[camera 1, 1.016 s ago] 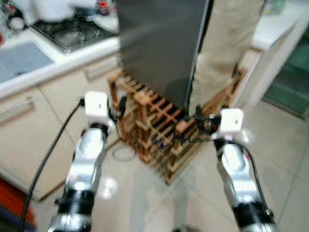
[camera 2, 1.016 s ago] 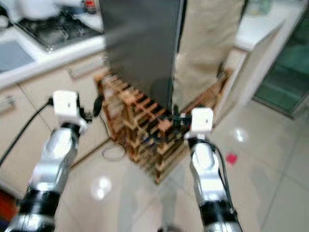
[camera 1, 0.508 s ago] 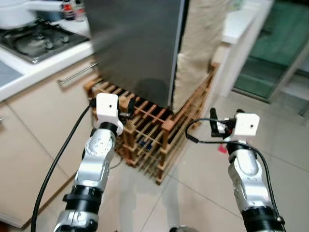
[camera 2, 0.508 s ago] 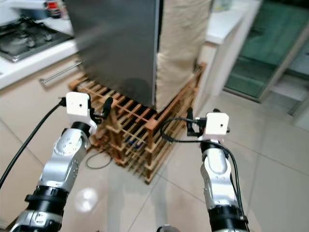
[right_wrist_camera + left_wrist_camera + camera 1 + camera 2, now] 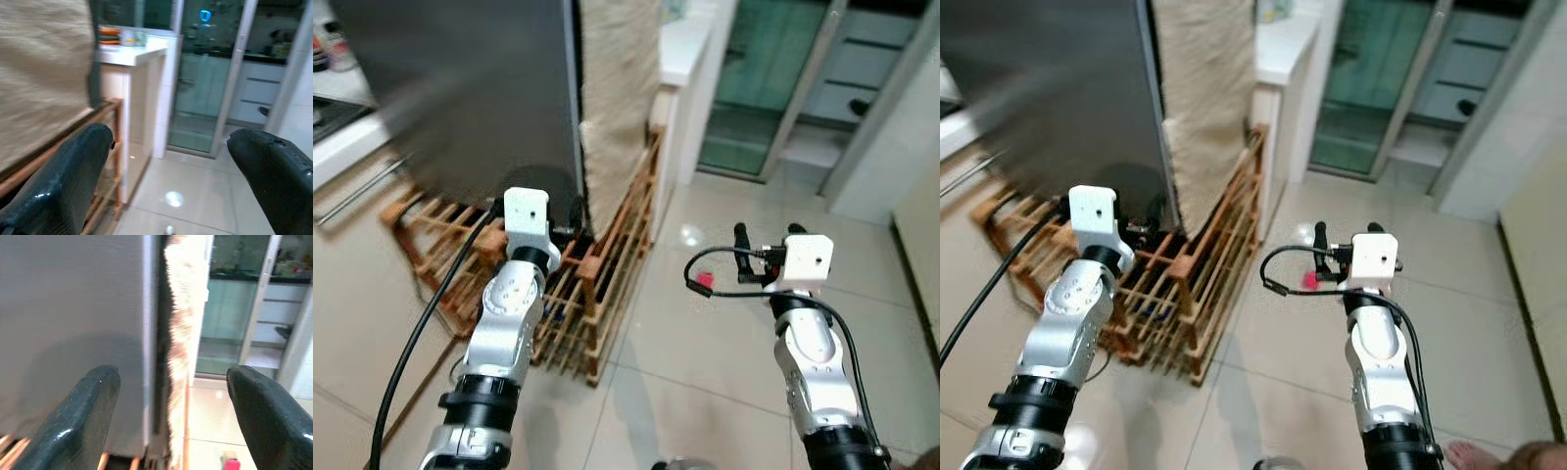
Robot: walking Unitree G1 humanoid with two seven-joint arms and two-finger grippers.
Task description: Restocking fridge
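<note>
Ahead of my left claw [image 5: 166, 416] stands the fridge [image 5: 460, 88], a tall dark grey slab whose face rises just beyond my left fingers [image 5: 83, 416]; its door is shut. Against its side, between my two claws and a little farther off, hangs a beige woven cloth [image 5: 619, 98] with a frayed edge. Below my left claw, under the fridge, sits a wooden slatted rack [image 5: 597, 284] on the pale tiled floor [image 5: 705, 392]. Past my right claw [image 5: 766, 235] I see a white counter end [image 5: 1283, 44] and, farther on, a green-tinted glass sliding door [image 5: 773, 69]. Both claws are held up in front of me with their fingers spread apart and nothing between them. Just beyond my right claw, on the floor, lies a small pink scrap [image 5: 704, 280]. A person's bare foot [image 5: 1474, 455] shows just to the right of the base of my right arm.
</note>
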